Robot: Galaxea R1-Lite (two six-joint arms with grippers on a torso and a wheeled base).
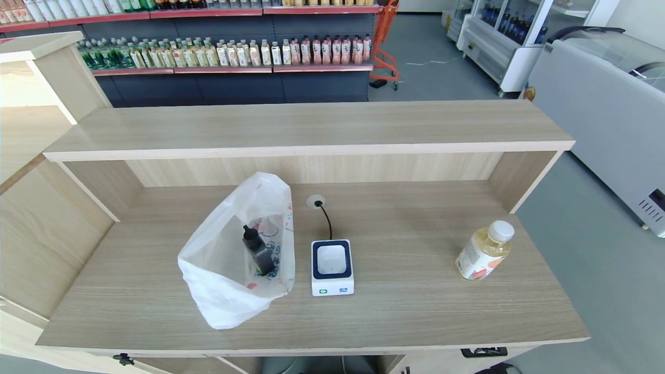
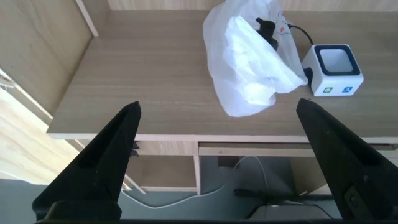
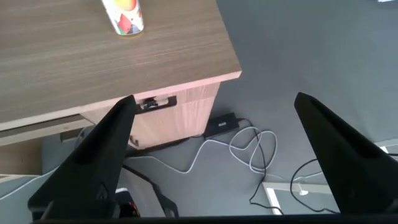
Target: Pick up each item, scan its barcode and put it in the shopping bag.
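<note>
Shopping bag (image 1: 236, 254): white plastic, on counter (image 1: 415, 311), mouth open, just left of scanner (image 1: 332, 266).
Dark bottle (image 1: 258, 252): inside bag, tilted.
Scanner: white box, dark-framed window facing up, black cable (image 1: 326, 221) running to grommet behind.
Yellow bottle (image 1: 484, 250): white cap, standing near counter's right end, well apart from scanner.
Left gripper (image 2: 219, 106): fingers spread wide, empty, off counter's near edge before bag.
Right gripper (image 3: 214, 98): fingers spread wide, empty, off counter's near right corner, above floor.

Right end effector (image 3: 214, 98), spread wide, hangs beside counter (image 3: 124, 68) bearing a bottle (image 3: 124, 15).
</note>
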